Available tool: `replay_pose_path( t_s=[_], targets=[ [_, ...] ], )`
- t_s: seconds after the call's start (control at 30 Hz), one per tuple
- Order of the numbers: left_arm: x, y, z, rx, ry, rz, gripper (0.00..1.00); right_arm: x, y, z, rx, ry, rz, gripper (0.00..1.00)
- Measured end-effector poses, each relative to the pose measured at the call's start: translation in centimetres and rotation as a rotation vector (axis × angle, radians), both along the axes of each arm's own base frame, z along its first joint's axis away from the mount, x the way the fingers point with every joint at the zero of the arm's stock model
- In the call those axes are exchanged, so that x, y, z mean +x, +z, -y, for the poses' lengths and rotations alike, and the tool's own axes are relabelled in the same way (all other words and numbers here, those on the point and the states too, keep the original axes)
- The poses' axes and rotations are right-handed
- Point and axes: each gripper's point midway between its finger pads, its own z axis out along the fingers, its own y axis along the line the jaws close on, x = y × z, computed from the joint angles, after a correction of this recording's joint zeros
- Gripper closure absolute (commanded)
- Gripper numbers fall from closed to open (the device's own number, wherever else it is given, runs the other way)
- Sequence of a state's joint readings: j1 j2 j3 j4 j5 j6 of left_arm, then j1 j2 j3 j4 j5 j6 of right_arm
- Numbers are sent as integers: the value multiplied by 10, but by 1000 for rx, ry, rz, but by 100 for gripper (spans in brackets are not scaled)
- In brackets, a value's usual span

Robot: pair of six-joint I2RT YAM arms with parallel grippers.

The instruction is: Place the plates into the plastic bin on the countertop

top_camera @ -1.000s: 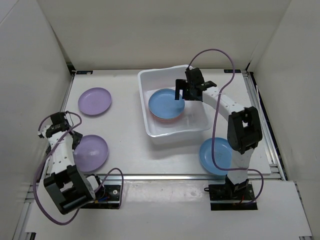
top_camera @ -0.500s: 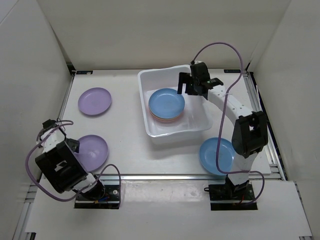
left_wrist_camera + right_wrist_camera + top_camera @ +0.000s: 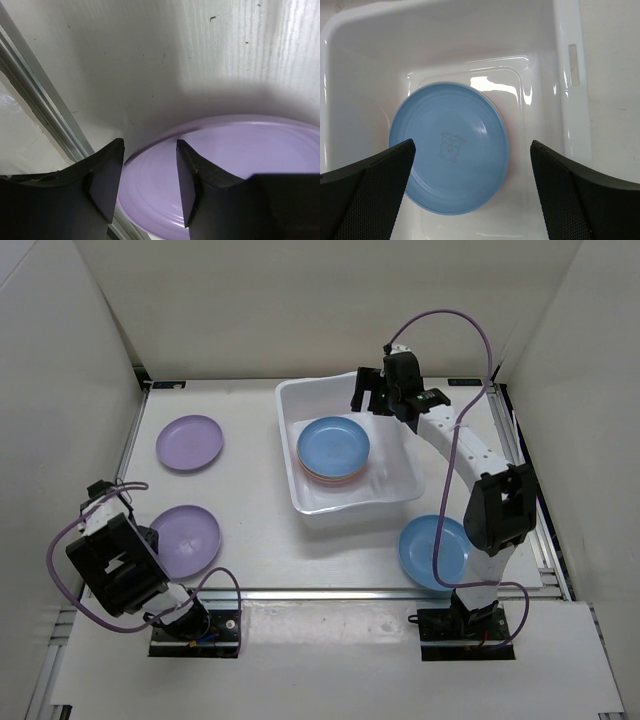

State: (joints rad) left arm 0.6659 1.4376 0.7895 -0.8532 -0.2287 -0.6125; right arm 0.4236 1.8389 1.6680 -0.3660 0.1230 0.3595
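The white plastic bin [image 3: 296, 480] stands at the back centre of the countertop [image 3: 250, 490]. In it a blue plate [image 3: 333, 445] lies on top of a stack with a pink plate's edge [image 3: 330, 480] showing. My right gripper [image 3: 372, 395] is open and empty, above the bin's back. In the right wrist view it [image 3: 471, 145] hangs over the blue plate [image 3: 449, 147] and the bin [image 3: 560, 75]. My left gripper [image 3: 149, 175] is half open and closing, its jaws on either side of the near purple plate's rim [image 3: 225, 165]. That plate [image 3: 185, 540] lies front left.
A second purple plate [image 3: 189, 442] lies at the back left. Another blue plate [image 3: 425, 550] lies front right, partly behind the right arm's base. A metal rail [image 3: 45, 110] runs close to the left gripper. White walls enclose the table.
My right gripper has risen and drawn back from the blue plate, which stays on the stack. My left arm has folded down, bringing its gripper to the near purple plate's edge.
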Motion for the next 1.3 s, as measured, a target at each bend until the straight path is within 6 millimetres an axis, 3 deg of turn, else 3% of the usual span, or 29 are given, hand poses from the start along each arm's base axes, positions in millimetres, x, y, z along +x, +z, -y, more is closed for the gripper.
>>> replay_pose_path(
  t_s=[0.27,0.33,0.37,0.43,0.47,0.5,0.8,0.93,1.03,1.3],
  targets=[
    [-3,-5,3,-13,-1,-28,40,11,5,15,31,-47,16,1],
    [-3,-6,4,-19,-1,-37,49,10,5,20,37,-58,17,1],
    [-3,-7,4,-19,-6,-42,60,9,6,23,41,-64,19,1],
    [-6,-6,6,-31,-14,-54,73,7,9,27,48,-74,24,1],
    [-7,-6,9,-44,-15,-55,86,6,12,28,55,-78,29,1],
    [-6,-5,12,-58,-16,-54,90,5,15,29,61,-81,37,1],
    [15,16,10,-7,-75,61,90,-8,37,33,97,-80,82,1],
    [34,55,9,96,-142,195,90,-19,43,38,95,-86,93,1],
    [46,100,5,185,-160,306,90,-26,58,47,90,-112,122,1],
    [83,266,-11,417,-191,658,90,-52,95,87,122,-257,161,1]
  ],
)
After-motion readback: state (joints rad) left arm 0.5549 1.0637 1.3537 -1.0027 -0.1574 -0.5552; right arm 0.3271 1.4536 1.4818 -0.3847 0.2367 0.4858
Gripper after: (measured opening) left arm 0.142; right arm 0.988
